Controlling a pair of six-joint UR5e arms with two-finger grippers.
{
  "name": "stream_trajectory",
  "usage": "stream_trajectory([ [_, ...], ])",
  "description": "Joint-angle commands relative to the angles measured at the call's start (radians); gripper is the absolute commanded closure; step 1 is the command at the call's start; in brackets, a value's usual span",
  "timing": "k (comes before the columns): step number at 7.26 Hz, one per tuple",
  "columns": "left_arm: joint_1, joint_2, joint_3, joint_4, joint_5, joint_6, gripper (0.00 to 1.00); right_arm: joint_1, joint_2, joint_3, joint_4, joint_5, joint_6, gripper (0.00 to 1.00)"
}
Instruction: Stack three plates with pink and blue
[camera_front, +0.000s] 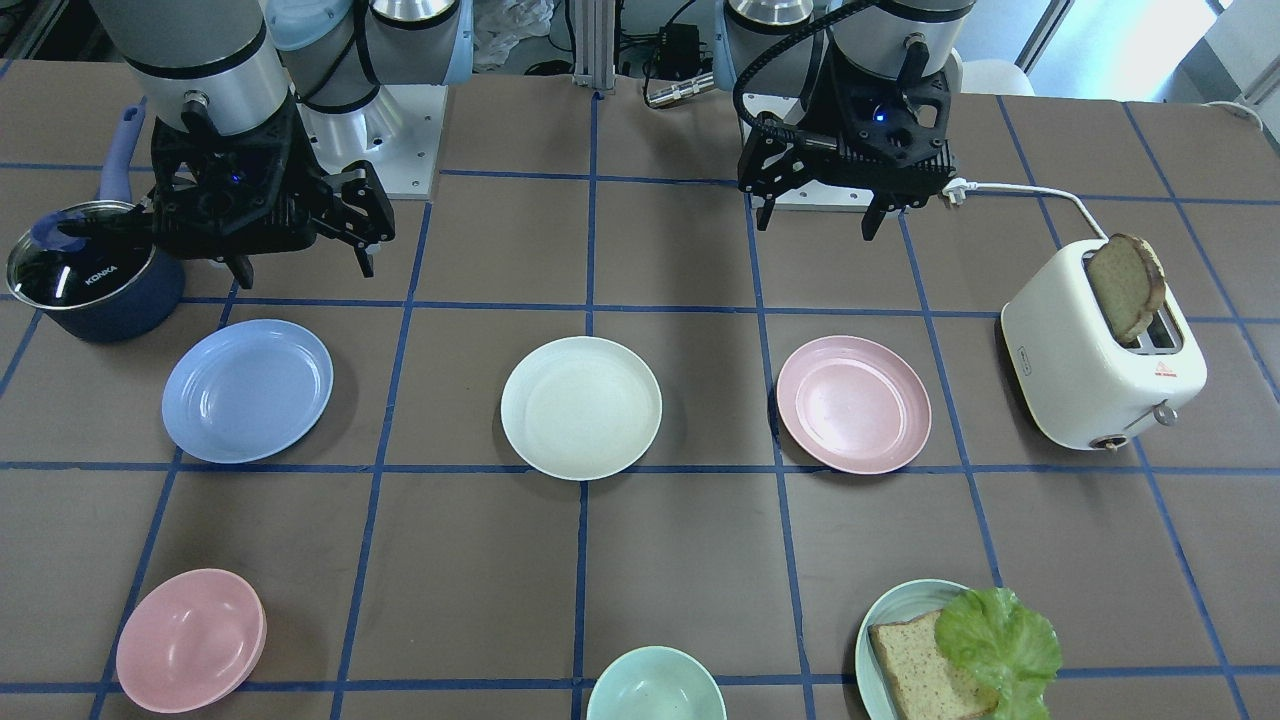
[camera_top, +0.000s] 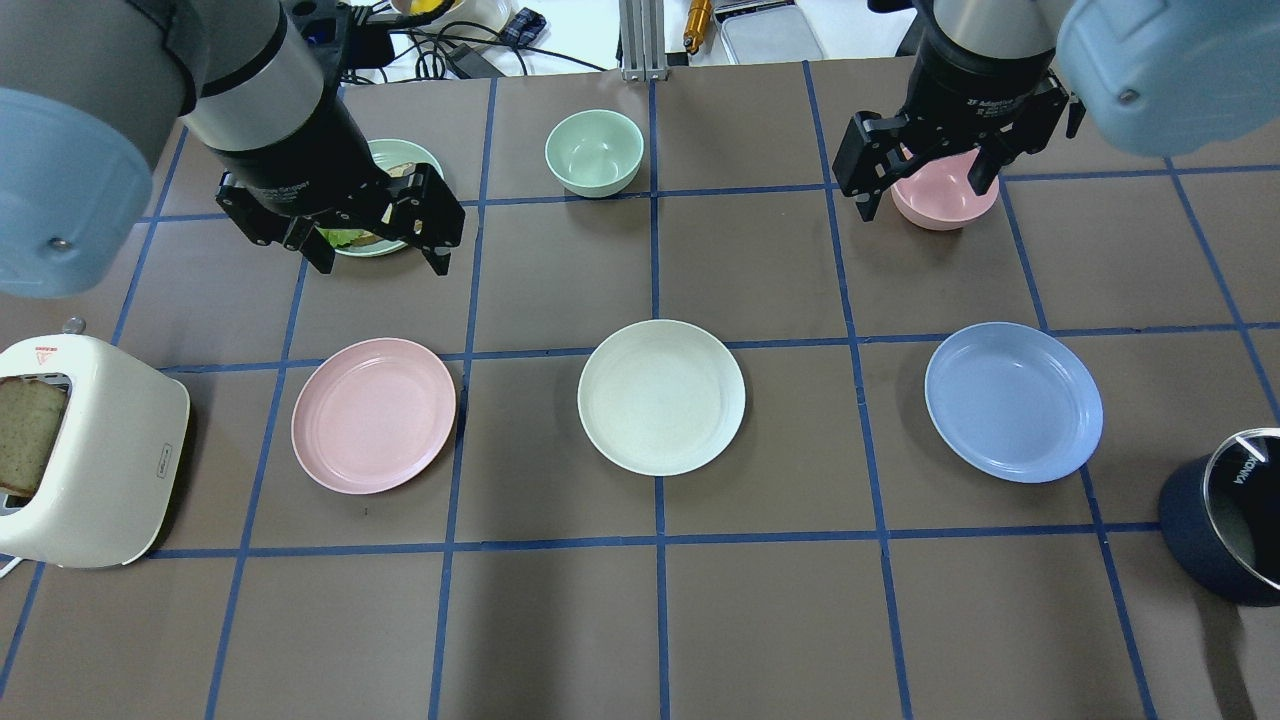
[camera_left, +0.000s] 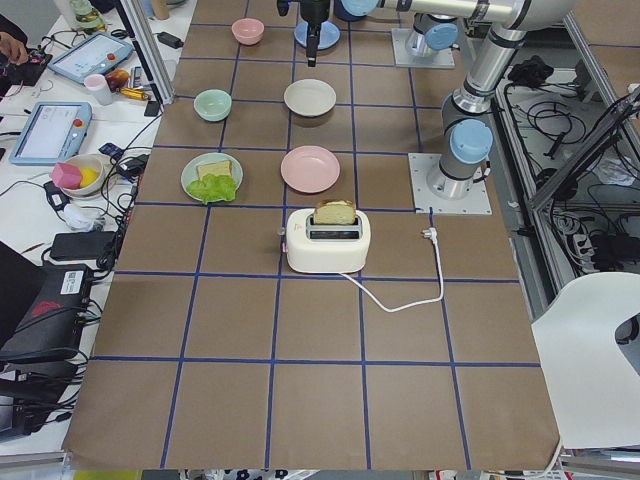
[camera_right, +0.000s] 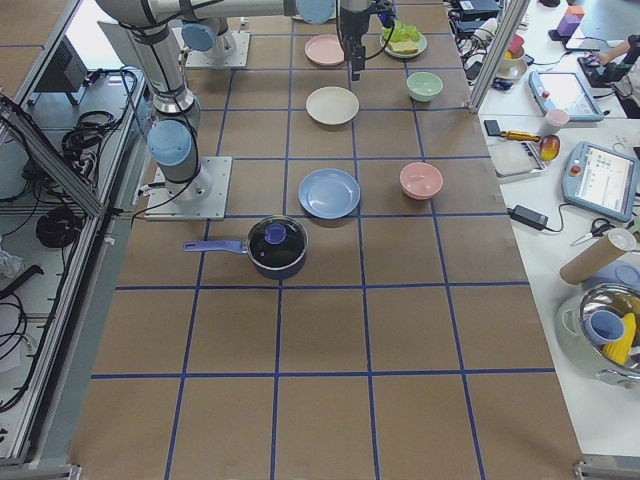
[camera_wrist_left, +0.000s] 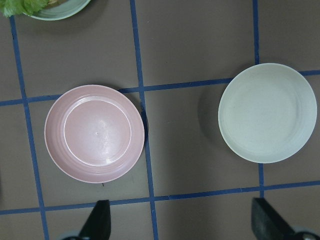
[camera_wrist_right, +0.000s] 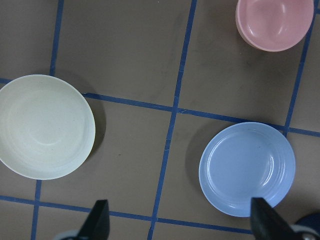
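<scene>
Overhead exterior view, starting at the left end of the brown, blue-taped tabletop (camera_top: 760, 620): a white plastic two-slot toaster (camera_top: 100, 450) stands well in from that end edge. A slice of brown bread (camera_top: 25, 430) sticks up out of one slot.

Next along, the left tool (camera_top: 382, 262) hangs well above the surface, its jaws spread wide with nothing between them. Below it lies the pale pink round shallow plastic plate (camera_top: 373, 415), flat in the middle band of the tabletop, midway between the robot-side edge and the operators' edge. Beyond it, near the operators' edge, sits a pale teal round plate (camera_top: 425, 160), partly hidden by the tool. It carries a bread slice (camera_front: 920, 665) and a green lettuce leaf (camera_front: 1000, 650). Further right along that same edge is a mint-green round bowl (camera_top: 594, 151).

At the centre of the tabletop rests the cream-white round shallow plastic plate (camera_top: 661, 397), well apart from the pink one.

Then comes the right tool (camera_top: 925, 195), also held high, jaws parted wide and gripping nothing. A smaller, deeper pink round bowl (camera_top: 945, 205) sits toward the operators' edge, partly behind it. The light blue round shallow plastic plate (camera_top: 1013, 401) lies in the same middle row, well apart from the cream one.

Last, well in from the right end edge, stands a dark blue metal pot with a glass lid (camera_top: 1225, 520).

Each of the three plates lies alone on the tabletop, none on another.
</scene>
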Motion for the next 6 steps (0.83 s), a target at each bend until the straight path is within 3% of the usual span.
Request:
stream_trajectory([
  [1, 0.001, 0.0, -0.001, 0.001, 0.0, 0.0, 0.0, 0.005, 0.0, 0.002, -0.004, 0.001, 0.003, 0.0],
  [6, 0.004, -0.003, -0.001, 0.006, -0.002, 0.0, 0.0, 0.037, 0.002, 0.006, -0.01, -0.007, 0.009, 0.0],
])
